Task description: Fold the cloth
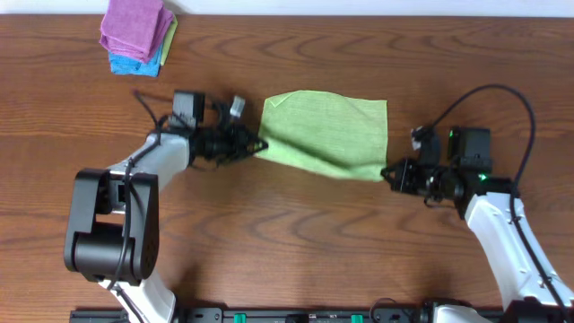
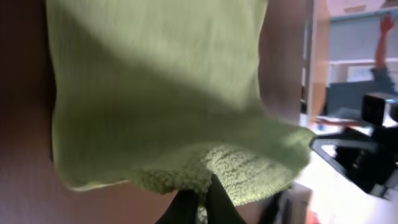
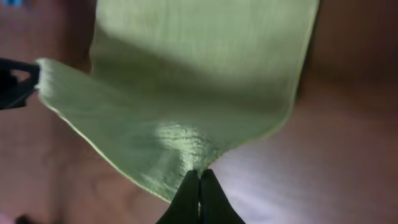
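The cloth (image 1: 327, 133) is light lime green and lies in the middle of the brown table (image 1: 287, 242) with its near edge held up. My left gripper (image 1: 257, 144) is shut on the cloth's near left corner, where the fabric bunches up. In the left wrist view the cloth (image 2: 155, 93) fills much of the frame and its edge is pinched between the black fingers (image 2: 183, 208) of the left gripper (image 2: 203, 200). My right gripper (image 1: 387, 172) is shut on the near right corner. In the right wrist view the cloth (image 3: 199, 81) rises to a point into the right gripper (image 3: 199, 175).
A stack of folded cloths sits at the far left: a purple one (image 1: 134, 25) on top of a bright blue one (image 1: 134, 65). Black cables (image 1: 498, 94) loop behind the right arm.
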Tool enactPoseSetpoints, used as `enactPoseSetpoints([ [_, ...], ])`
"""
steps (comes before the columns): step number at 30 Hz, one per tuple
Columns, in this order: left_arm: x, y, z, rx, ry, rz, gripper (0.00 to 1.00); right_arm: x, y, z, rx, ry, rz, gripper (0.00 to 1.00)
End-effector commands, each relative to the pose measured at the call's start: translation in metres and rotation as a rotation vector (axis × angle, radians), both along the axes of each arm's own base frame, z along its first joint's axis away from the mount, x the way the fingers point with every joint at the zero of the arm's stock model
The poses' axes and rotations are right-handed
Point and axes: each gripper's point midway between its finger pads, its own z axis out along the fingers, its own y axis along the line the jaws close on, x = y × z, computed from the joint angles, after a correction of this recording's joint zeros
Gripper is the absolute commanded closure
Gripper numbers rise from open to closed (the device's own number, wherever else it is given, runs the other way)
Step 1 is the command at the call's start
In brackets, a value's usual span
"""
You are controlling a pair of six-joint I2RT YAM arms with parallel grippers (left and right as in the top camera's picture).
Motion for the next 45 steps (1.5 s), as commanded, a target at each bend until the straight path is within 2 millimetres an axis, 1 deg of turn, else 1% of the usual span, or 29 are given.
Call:
enactPoseSetpoints([
  [1,0.028,0.003,0.008,0.101,-0.076,0.051,0.95,0.016,-0.014,0.002,-0.054,-0.033,-0.057,0.99],
  [5,0.044,0.000,0.004,0.130,-0.093,0.060,0.95,0.031,-0.016,-0.013,-0.057,-0.028,-0.075,0.99],
  [9,0.067,-0.004,-0.004,0.132,-0.098,0.061,0.95,0.050,-0.018,-0.029,-0.044,-0.019,-0.097,0.99],
  [15,0.109,-0.010,-0.013,0.121,-0.102,0.076,0.95,0.098,-0.024,-0.028,-0.051,-0.060,-0.104,0.99],
  [21,0.145,-0.013,-0.010,0.119,-0.150,0.090,0.95,0.149,-0.028,-0.024,-0.048,-0.089,-0.111,0.99],
  [23,0.155,-0.013,-0.012,0.119,-0.152,0.101,0.95,0.161,-0.028,-0.025,-0.045,-0.091,-0.115,0.99],
  [25,0.160,-0.014,-0.017,0.120,-0.140,0.104,0.94,0.169,-0.028,-0.026,-0.042,-0.090,-0.116,0.99],
  [27,0.160,-0.014,-0.023,0.126,-0.112,0.101,0.95,0.170,-0.026,-0.027,-0.029,-0.083,-0.115,0.99],
  [29,0.155,-0.013,-0.027,0.137,-0.098,0.086,0.95,0.166,-0.025,-0.030,-0.026,-0.061,-0.112,0.99],
  [34,0.133,-0.009,-0.039,0.170,-0.022,0.033,0.95,0.142,-0.022,-0.044,-0.028,0.055,-0.100,0.99],
  [36,0.125,-0.007,-0.043,0.186,-0.003,0.010,0.95,0.135,-0.021,-0.047,-0.039,0.076,-0.077,0.99],
  [41,0.123,-0.006,-0.044,0.191,0.002,0.003,0.95,0.134,-0.022,-0.048,-0.048,0.080,-0.075,0.99],
  [42,0.123,-0.006,-0.044,0.191,0.001,0.003,0.90,0.134,-0.022,-0.048,-0.048,0.080,-0.075,0.99],
  [43,0.123,-0.006,-0.044,0.190,0.001,0.004,0.58,0.134,-0.022,-0.048,-0.048,0.079,-0.075,0.93],
  [44,0.123,-0.007,-0.043,0.189,0.000,0.003,0.03,0.135,-0.022,-0.048,-0.048,0.077,-0.075,0.70],
  [45,0.124,-0.007,-0.042,0.188,-0.001,0.003,0.04,0.135,-0.022,-0.048,-0.048,0.076,-0.075,0.44],
])
